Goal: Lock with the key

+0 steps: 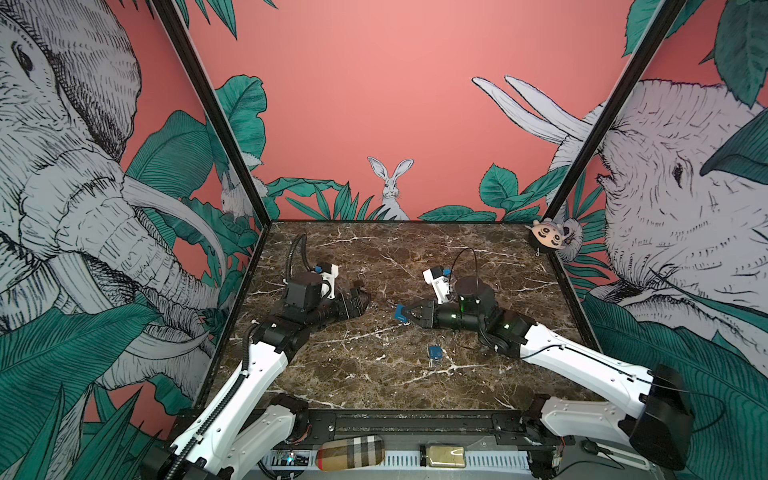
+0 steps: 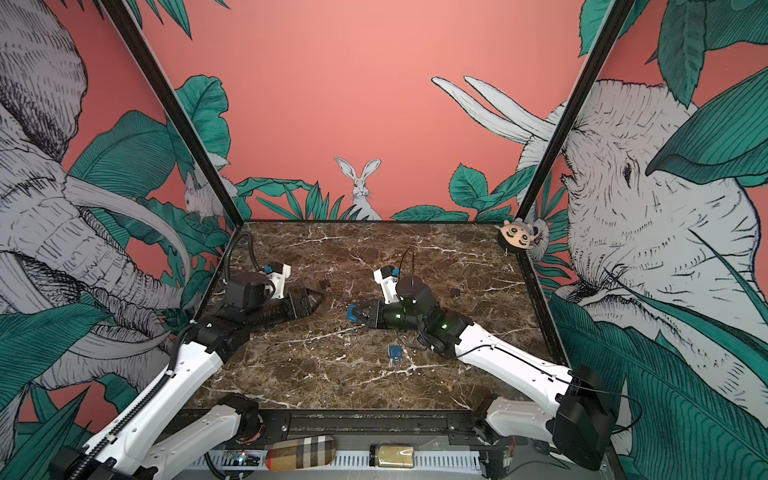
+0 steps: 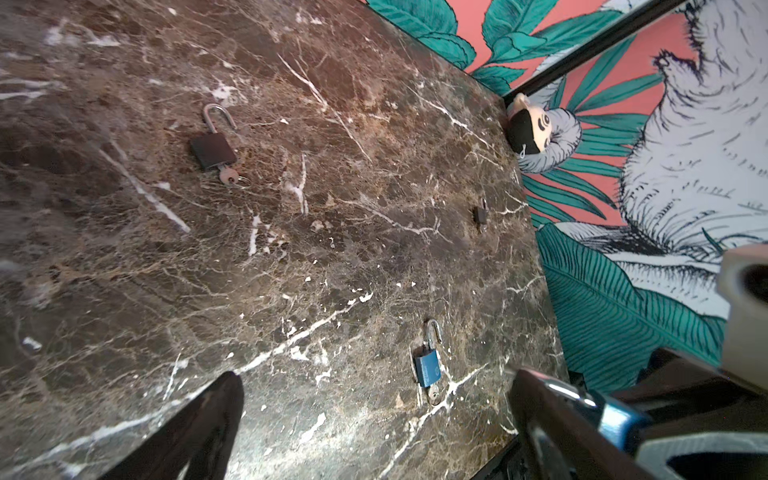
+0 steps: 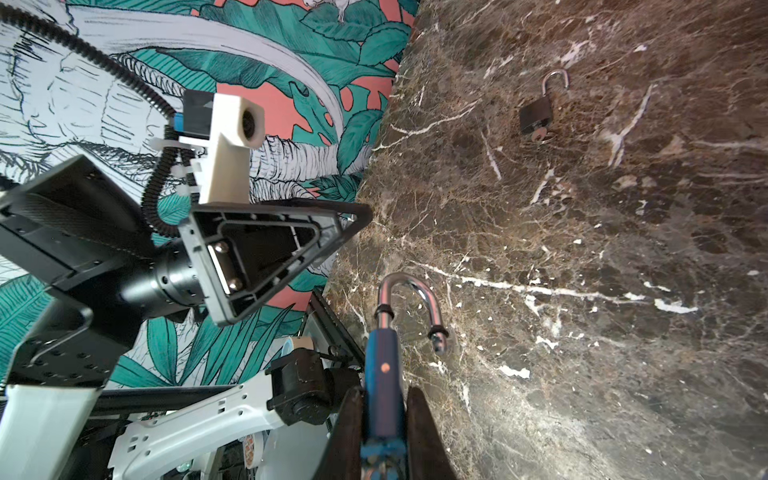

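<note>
Marble tabletop (image 1: 374,386) fills the floor of both top views. My right gripper (image 1: 409,312) is clamped on a blue padlock (image 1: 400,313). My left gripper (image 1: 362,298) stands near that held padlock but apart from it, jaws spread wide and empty. A second blue padlock (image 1: 434,353) lies nearer the table's front than the held one. A black padlock (image 1: 358,284) lies farther back from the held one, just beside my left gripper.

From the left wrist, the black padlock has its hoop open and a key (image 3: 228,176) in its base. The second blue padlock looks the same. A small black padlock (image 3: 481,215) lies well beyond the held one; I cannot read its state.

From the right wrist, my fingers (image 4: 349,432) pinch the held padlock's flat sides. Its shackle (image 4: 411,307) is swung out, free end clear of the body. I cannot tell whether a key sits in it.

I judge nothing is locked yet: the shackle must be pressed home and a key turned.
</note>
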`<control>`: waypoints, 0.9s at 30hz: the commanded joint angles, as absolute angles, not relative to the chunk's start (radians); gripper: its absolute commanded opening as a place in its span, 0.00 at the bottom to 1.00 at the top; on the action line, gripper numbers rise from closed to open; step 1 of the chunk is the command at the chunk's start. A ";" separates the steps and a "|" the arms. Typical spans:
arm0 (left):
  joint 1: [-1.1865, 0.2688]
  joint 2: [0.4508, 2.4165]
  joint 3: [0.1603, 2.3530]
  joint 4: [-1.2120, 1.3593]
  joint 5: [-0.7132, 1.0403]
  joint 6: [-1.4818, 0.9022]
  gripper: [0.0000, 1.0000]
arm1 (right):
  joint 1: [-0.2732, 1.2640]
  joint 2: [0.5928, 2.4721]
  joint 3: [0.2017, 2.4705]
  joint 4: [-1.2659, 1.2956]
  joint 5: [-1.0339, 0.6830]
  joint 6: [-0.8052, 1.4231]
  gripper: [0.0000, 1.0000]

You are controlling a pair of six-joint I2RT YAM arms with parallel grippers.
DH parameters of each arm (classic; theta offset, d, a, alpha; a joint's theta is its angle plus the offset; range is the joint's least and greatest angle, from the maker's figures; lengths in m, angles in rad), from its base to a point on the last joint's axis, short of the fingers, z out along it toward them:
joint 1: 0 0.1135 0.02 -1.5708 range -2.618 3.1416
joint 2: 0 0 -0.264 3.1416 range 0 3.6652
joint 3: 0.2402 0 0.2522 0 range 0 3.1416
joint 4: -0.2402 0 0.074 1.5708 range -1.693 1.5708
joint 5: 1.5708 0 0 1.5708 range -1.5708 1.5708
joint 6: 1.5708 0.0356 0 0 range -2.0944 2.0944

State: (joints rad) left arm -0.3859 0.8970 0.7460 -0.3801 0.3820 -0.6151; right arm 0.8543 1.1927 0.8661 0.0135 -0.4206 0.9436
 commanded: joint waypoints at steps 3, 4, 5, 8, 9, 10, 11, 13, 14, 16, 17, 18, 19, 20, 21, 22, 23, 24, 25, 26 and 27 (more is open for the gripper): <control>-0.393 0.935 0.740 -0.182 0.590 -0.598 0.99 | 0.825 1.185 0.863 0.085 -0.493 1.006 0.00; -0.393 0.946 0.738 -0.151 0.637 -0.613 0.99 | 0.820 1.193 0.862 0.099 -0.502 1.013 0.00; -0.393 0.952 0.735 -0.120 0.668 -0.624 0.99 | 0.815 1.201 0.862 0.109 -0.512 1.015 0.00; -0.412 0.942 0.720 -0.069 0.682 -0.617 0.99 | 0.811 1.232 0.864 0.145 -0.521 1.032 0.00; -0.419 0.940 0.718 -0.065 0.684 -0.604 0.99 | 0.809 1.245 0.867 0.162 -0.530 1.041 0.00; -0.425 0.939 0.717 -0.063 0.684 -0.591 0.99 | 0.809 1.257 0.871 0.177 -0.537 1.051 0.00; -0.431 0.934 0.709 -0.059 0.678 -0.580 0.99 | 0.809 1.270 0.875 0.195 -0.543 1.060 0.00; -0.432 0.926 0.690 -0.040 0.665 -0.574 0.99 | 0.808 1.293 0.877 0.239 -0.557 1.085 0.00; -0.433 0.923 0.680 -0.024 0.665 -0.574 0.99 | 0.808 1.305 0.880 0.255 -0.561 1.095 0.00; -0.434 0.923 0.663 0.004 0.672 -0.578 0.99 | 0.808 1.319 0.884 0.275 -0.567 1.106 0.00; -0.434 0.925 0.657 0.006 0.669 -0.578 0.99 | 0.807 1.326 0.884 0.292 -0.569 1.117 0.00; -0.435 0.931 0.653 0.005 0.668 -0.572 0.99 | 0.807 1.331 0.885 0.303 -0.573 1.125 0.00; -0.434 0.938 0.651 0.006 0.677 -0.569 0.98 | 0.807 1.338 0.885 0.318 -0.576 1.130 0.00; -0.434 0.946 0.648 0.005 0.680 -0.568 0.97 | 0.807 1.341 0.885 0.328 -0.577 1.138 0.00; -0.434 0.955 0.645 0.015 0.689 -0.573 0.95 | 0.807 1.342 0.885 0.333 -0.575 1.141 0.00; -0.434 0.963 0.640 0.029 0.701 -0.580 0.94 | 0.807 1.345 0.885 0.339 -0.576 1.144 0.00; -0.434 0.969 0.634 0.051 0.712 -0.593 0.92 | 0.807 1.349 0.882 0.347 -0.577 1.147 0.00; -0.434 0.977 0.630 0.070 0.720 -0.605 0.92 | 0.807 1.355 0.881 0.357 -0.579 1.152 0.00; -0.434 0.983 0.626 0.088 0.728 -0.616 0.91 | 0.808 1.362 0.880 0.366 -0.584 1.158 0.00; -0.434 0.992 0.624 0.107 0.743 -0.627 0.90 | 0.807 1.371 0.877 0.384 -0.589 1.166 0.00; -0.434 1.000 0.627 0.112 0.755 -0.633 0.90 | 0.808 1.377 0.875 0.403 -0.591 1.174 0.00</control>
State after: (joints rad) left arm -0.4313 0.9901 0.6422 0.0315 0.7017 -0.6064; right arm 0.8104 1.3647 0.8661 0.2733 -0.5659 1.1435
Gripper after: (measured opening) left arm 0.907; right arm 0.139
